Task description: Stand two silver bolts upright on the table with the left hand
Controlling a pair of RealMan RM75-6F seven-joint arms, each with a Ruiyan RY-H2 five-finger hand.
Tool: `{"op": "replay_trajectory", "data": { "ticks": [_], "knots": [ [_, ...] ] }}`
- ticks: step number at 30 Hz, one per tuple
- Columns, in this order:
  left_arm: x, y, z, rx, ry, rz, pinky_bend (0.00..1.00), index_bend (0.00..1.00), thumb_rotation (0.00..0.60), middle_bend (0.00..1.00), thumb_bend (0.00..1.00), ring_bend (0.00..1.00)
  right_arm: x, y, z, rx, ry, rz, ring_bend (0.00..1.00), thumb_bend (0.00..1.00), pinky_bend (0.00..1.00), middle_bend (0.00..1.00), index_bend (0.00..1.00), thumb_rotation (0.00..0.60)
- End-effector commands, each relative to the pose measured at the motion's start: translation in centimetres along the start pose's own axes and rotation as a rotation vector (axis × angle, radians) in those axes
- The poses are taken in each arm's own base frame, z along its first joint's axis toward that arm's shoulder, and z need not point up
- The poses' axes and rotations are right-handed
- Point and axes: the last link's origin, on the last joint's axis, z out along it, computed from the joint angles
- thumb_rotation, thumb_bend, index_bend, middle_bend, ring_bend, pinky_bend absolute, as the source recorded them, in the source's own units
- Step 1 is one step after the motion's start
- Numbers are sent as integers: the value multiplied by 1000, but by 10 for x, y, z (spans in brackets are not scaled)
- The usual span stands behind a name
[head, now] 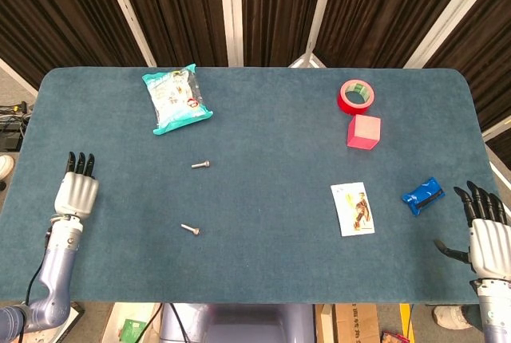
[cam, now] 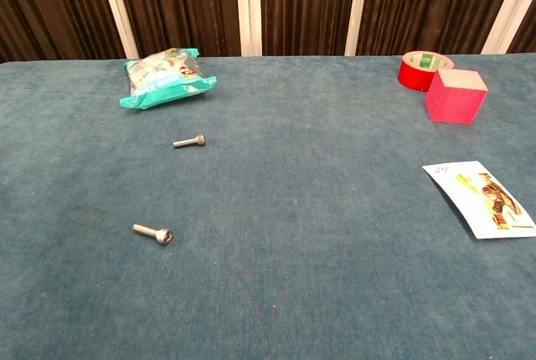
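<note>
Nothing of the task is done yet; both silver bolts lie flat on the worktop, the far bolt below the teal snack bag, the near bolt closer to the front edge; the left robot hand rests at the left edge, fingers half bent, holding nothing, well apart from both; the right robot hand sits likewise empty, fingers spread; both pickups and uprightings remain.
</note>
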Motion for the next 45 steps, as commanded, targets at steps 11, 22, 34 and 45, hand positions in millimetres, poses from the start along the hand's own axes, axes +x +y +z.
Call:
{"op": "replay_trajectory", "data": {
  "ticks": [11,22,34,45],
  "knots": [
    [3,0,-2,-8,4,-8,0,414,600,0,511,0,0,0,0,-11,1,4,15,6,0,35,134,600],
    [62,-6,-16,-91,207,-324,0,357,600,0,394,0,0,-1,0,-15,1,5,15,6,0,36,134,600],
    [96,39,-55,-437,119,-644,0,342,600,0,355,0,1,-1,-1,-24,8,6,15,6,0,36,134,600],
    [91,80,-55,-506,156,-722,0,403,600,0,383,0,4,2,-1,-38,15,20,15,6,0,36,134,600]
  ]
}}
